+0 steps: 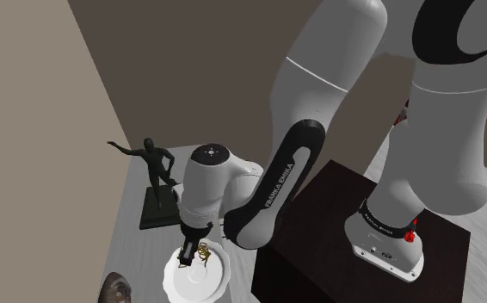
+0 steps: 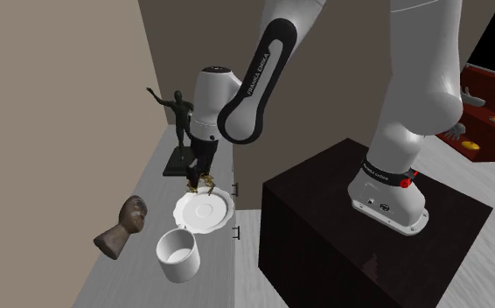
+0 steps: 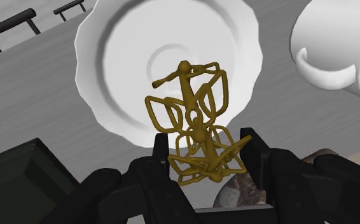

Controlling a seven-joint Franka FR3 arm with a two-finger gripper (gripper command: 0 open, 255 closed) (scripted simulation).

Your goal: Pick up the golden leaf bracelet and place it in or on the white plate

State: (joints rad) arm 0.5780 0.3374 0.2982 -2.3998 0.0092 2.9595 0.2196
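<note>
Flat, even light with only faint shadows

The bracelet (image 3: 194, 130) clasped in the tool (image 3: 203, 143) over the edge of the plate (image 3: 121, 57), plate on the surface (image 2: 149, 188) between statue (image 2: 179, 118) and mug (image 2: 177, 255), head (image 2: 123, 227) just beside the mug, stand (image 2: 324, 210) at the second exterior view's right.
</note>
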